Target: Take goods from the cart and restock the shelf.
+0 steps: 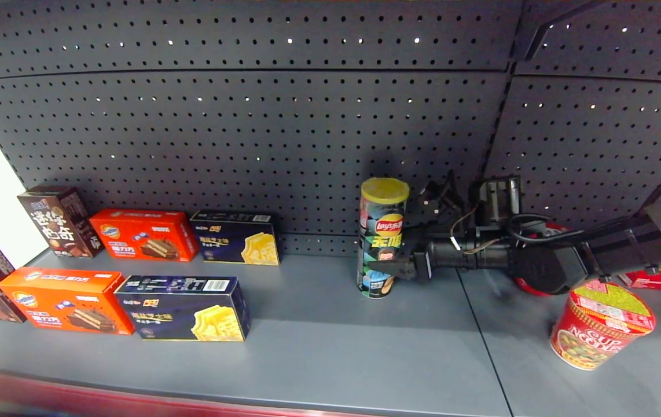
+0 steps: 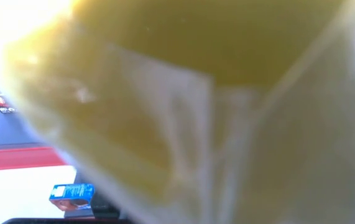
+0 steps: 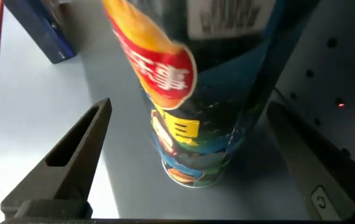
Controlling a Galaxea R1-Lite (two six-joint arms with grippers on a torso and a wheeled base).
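Right gripper (image 1: pixel 403 248) straddles upright chip can (image 1: pixel 381 231), jaws apart (not clamping); cup noodles (image 1: pixel 599 324) at 4 o'clock.

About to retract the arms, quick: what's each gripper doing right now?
Left gripper: most likely holding something; something yellow sits right against its wrist camera.
Right gripper: open, straddling the standing chips can.

I'm seeing the chip can (image 1: pixel 383 237) standing upright on the shelf (image 1: pixel 330 341), sitting toward the back edge, about midway along. It's a tall tube wearing a yellow lid, with dark, colourful print wrapping its side and its base resting flat.
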